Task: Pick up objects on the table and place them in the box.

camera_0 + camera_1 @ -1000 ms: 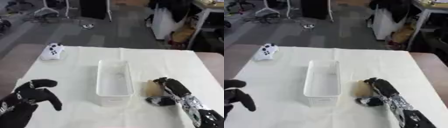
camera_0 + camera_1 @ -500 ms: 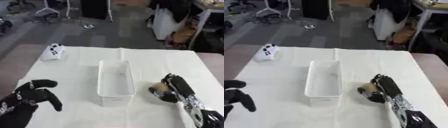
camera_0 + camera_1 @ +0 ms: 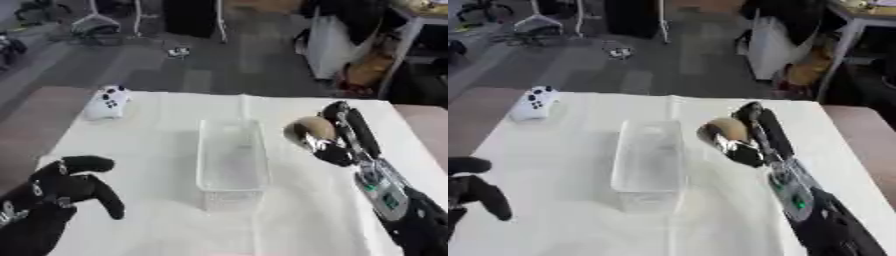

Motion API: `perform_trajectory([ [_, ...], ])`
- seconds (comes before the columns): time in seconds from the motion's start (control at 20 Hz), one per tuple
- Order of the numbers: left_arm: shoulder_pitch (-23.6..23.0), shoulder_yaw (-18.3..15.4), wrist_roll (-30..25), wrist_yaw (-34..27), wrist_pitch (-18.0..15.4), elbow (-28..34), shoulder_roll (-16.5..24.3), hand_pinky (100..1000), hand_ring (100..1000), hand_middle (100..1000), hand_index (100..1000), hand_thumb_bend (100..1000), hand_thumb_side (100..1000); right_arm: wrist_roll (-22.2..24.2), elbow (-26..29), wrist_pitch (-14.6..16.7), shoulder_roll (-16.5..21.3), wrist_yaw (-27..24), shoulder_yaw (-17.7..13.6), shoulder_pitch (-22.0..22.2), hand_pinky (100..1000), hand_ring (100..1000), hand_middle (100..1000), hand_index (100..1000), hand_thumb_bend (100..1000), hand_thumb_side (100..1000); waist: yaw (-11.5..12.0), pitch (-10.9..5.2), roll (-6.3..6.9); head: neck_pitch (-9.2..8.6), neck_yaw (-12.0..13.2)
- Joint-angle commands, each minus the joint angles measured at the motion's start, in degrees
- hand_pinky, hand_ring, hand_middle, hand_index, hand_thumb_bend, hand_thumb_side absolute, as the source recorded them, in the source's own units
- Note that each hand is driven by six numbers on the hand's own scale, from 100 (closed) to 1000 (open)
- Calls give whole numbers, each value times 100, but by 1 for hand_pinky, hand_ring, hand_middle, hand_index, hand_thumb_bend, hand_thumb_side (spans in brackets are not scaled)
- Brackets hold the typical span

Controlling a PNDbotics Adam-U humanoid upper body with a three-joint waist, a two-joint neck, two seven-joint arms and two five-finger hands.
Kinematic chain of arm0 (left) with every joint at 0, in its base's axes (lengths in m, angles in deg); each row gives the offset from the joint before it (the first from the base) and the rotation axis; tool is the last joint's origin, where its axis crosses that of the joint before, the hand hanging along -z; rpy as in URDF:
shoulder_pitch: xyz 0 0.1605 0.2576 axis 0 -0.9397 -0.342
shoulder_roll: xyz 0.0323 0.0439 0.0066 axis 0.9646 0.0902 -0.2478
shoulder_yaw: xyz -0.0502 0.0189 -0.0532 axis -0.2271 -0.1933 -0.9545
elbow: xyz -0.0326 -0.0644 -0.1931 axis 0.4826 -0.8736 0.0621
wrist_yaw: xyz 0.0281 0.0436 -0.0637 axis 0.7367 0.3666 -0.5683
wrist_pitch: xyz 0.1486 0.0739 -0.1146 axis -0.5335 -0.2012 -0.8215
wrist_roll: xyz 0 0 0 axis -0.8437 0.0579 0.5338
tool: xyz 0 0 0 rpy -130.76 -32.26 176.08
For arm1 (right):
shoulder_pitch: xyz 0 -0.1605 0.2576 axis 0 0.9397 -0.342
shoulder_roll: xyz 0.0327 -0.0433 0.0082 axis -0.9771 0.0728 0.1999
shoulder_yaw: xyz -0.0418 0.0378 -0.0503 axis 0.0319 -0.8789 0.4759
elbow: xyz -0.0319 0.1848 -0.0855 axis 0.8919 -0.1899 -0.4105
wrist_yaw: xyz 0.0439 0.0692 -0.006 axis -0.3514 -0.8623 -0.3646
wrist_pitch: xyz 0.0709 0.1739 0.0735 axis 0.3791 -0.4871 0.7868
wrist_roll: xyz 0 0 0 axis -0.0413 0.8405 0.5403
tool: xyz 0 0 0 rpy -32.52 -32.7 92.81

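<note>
the small rounded tan and pale object (image 3: 308, 129) is sitting in the robot's right hand (image 3: 337, 136), lifted off the white cloth-covered table (image 3: 157, 155) and hanging just to the right of the clear rectangular plastic box (image 3: 229, 161). what the object is cannot be made out beyond its rounded shape and brownish top. the right hand's black fingers (image 3: 360, 129) are curling round the object from the far side while the thumb is closing under it, so the hand is clamped on it. the black and silver forearm is running down toward the lower right corner.

the box is standing upright near the middle of the table, long side running away from the camera, and nothing can be seen inside it. the object is level with the box's far half but is not over its opening.

the white game controller (image 3: 106, 101) is lying near the far left corner of the table, well apart from the box.

the robot's left hand (image 3: 63, 188) is showing at the lower left, fingers bent and curled with nothing held between them, near the table's left edge.

beyond the table, a grey floor and dark furniture are showing.
</note>
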Motion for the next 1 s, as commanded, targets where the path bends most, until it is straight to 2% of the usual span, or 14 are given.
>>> perform_trajectory([
  [0.05,98,-9,-32,-67,1,105,73,489,615,835,809,376,824,170,216,-29,119,-286,30,-234,100,100,100,130,374,733,24,-94,11,26,65],
  [0.3,149,16,-76,-126,-14,105,59,490,615,834,808,379,819,262,140,-33,-43,-169,60,-421,100,100,100,131,365,755,62,-84,12,26,-39],
  [0.7,340,26,-194,-232,-22,105,15,494,615,829,805,392,798,-27,-437,-204,-536,874,-40,-630,100,100,100,131,363,769,198,-44,3,-66,-513],
  [1.0,597,51,-283,-519,8,105,-44,493,613,829,806,406,778,-78,-643,-155,-712,1244,-57,-682,100,100,100,133,386,776,356,-8,-31,-183,-740],
])
